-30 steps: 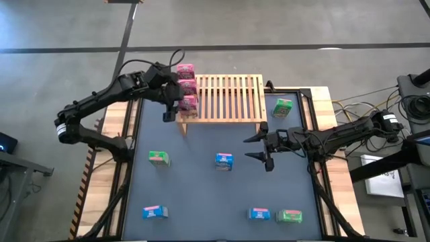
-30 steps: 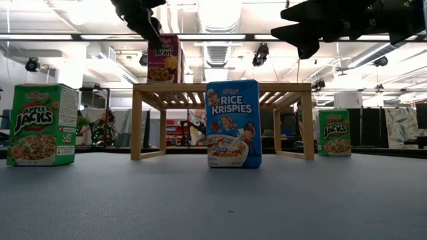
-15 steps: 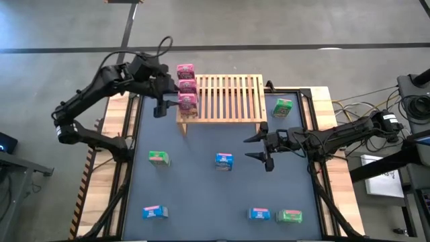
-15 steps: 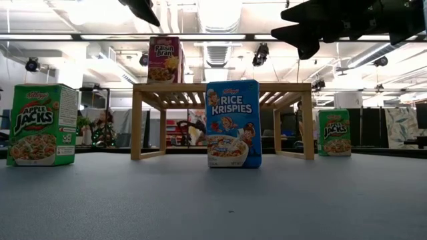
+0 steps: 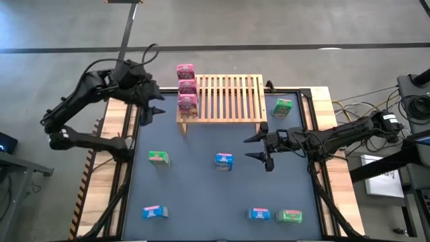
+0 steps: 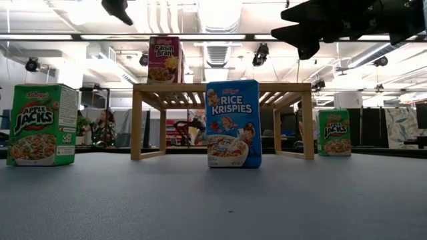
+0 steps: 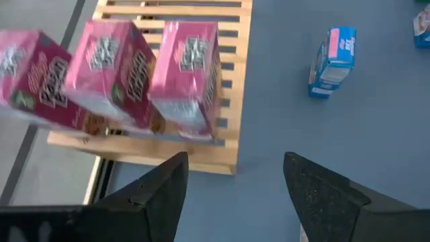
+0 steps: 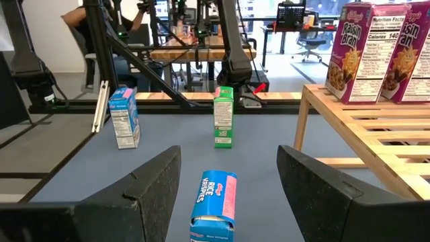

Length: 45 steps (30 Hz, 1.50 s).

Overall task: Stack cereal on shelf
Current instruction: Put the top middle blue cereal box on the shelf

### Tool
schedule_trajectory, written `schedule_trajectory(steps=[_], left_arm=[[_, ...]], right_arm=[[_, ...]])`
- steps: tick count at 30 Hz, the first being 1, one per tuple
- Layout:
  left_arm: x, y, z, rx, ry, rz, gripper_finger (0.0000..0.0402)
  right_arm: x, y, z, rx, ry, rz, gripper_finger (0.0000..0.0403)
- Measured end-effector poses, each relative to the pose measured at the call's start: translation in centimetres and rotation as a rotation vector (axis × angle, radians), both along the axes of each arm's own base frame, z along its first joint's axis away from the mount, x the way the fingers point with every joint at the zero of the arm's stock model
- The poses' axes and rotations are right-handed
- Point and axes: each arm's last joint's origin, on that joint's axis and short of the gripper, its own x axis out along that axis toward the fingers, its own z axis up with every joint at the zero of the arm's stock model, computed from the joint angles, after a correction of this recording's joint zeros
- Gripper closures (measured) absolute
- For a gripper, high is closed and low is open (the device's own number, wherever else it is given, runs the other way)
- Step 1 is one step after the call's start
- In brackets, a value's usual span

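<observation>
Three pink cereal boxes stand in a row along the left end of the wooden shelf, and the left gripper has drawn back from them, now hanging empty off the shelf's left side over the table's edge. A second ago it was right against the nearest pink box; its fingers now stand apart with nothing between them, which suggests the third pink box has just been set down and let go. The right gripper has not moved: it waits over the mat near the shelf's right front leg, fingers spread, holding nothing.

Six boxes remain on the dark table: a green one at left, a blue Rice Krispies box in the middle, a green box just right of the shelf, and a blue box, another blue box and a green box along the near edge. By that count, the job looks about a third done, with the pink row complete and the blue and green still to go.
</observation>
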Motion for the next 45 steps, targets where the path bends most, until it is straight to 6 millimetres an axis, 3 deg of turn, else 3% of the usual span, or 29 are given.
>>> schedule_trajectory(steps=[10,21,31,35,45], left_arm=[[-3.9,-2.5,-4.7,-0.025,-0.213,0.068,0.0197],[-5.5,-4.7,-11.6,-0.107,-0.472,0.047,0.0198],[-5.9,-6.3,-13.6,-0.178,-0.654,-0.064,0.0198],[-5.8,-6.7,-14.4,-0.193,-0.691,-0.1,0.0198],[-5.1,-7.2,-15.9,-0.208,-0.693,-0.114,0.0198]], right_arm=[[0.6,0.1,-0.8,0.03,0.039,-0.003,0.0167],[3.1,0.2,-2.4,0.01,0.075,-0.053,0.0167],[6.8,0.9,-4.4,-0.004,0.203,0.061,0.0167],[8.0,1.0,-4.3,-0.01,0.258,0.059,0.0167],[8.6,1.0,-3.9,0.005,0.356,0.032,0.0167]])
